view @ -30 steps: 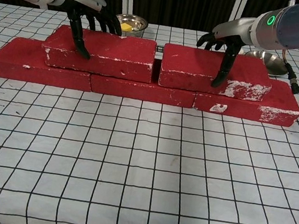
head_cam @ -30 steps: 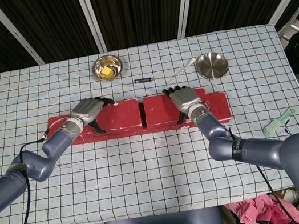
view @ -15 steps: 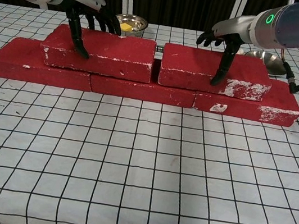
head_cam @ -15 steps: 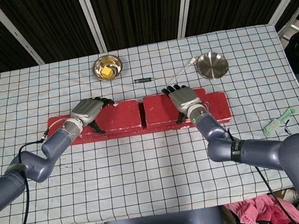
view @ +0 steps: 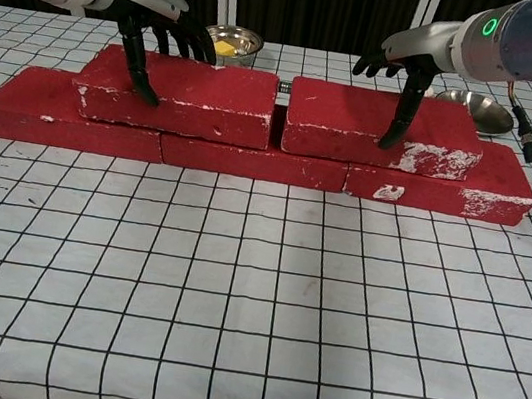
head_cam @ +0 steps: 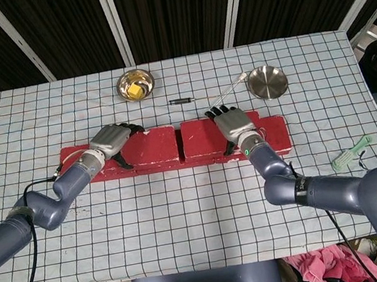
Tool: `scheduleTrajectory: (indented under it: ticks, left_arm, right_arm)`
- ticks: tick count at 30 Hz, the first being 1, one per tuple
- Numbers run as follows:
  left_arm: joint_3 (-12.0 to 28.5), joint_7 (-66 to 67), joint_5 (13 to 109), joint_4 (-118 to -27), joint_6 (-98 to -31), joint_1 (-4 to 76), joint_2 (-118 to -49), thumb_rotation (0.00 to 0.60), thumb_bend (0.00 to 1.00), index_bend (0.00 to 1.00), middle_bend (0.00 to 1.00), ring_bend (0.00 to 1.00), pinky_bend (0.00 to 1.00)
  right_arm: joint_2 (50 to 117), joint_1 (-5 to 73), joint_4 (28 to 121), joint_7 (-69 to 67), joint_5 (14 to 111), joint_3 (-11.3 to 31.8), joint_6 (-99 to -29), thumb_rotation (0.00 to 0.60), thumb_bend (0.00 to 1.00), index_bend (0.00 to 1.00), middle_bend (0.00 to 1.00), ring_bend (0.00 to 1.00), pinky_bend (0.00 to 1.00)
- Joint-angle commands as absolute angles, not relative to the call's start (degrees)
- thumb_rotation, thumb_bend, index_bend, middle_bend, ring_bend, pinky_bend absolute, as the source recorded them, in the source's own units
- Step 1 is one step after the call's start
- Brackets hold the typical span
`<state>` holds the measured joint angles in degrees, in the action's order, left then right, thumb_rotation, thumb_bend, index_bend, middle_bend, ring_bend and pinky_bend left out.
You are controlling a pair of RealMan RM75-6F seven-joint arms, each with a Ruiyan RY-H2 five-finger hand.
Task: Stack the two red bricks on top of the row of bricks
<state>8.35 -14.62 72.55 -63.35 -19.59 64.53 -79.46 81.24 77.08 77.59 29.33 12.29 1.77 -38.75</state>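
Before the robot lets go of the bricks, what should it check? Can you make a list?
1. Left top brick sits flat on the bottom row: ok.
2. Right top brick sits flat on the row: ok.
3. Top bricks lined up, small gap between them: ok.
4. Left hand grips its brick, thumb on front: ok.
5. Right hand grips its brick: no.
6. Back edges fully supported: cannot tell.

we note a steel bowl holding something yellow, a pan, a green brush, a checked cloth.
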Motion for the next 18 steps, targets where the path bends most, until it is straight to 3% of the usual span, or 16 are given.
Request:
scheduleTrajectory:
  ticks: [1, 18]
  left_arm:
    - [8.24, -14.31, 72.23, -63.30, -19.31, 64.60, -79.50, 0.600, 0.07, 0.17, 0.18, 0.11, 0.20]
    - [8.18, -11.47, 69.38, -62.68, -19.12, 65.29, -80.34, 0.600, 0.05, 0.14, 0.18, 0.11, 0.20]
  right_arm:
    - [80.50, 76.75, 78.50, 29.12, 12.55, 2.07, -39.30, 0.600, 0.00, 0.01, 0.00, 0.00, 0.11]
    - [78.77, 75.41, 79.93, 28.98, 13.03, 2.44, -40.23, 0.600, 0.00, 0.00, 0.00, 0.00, 0.11]
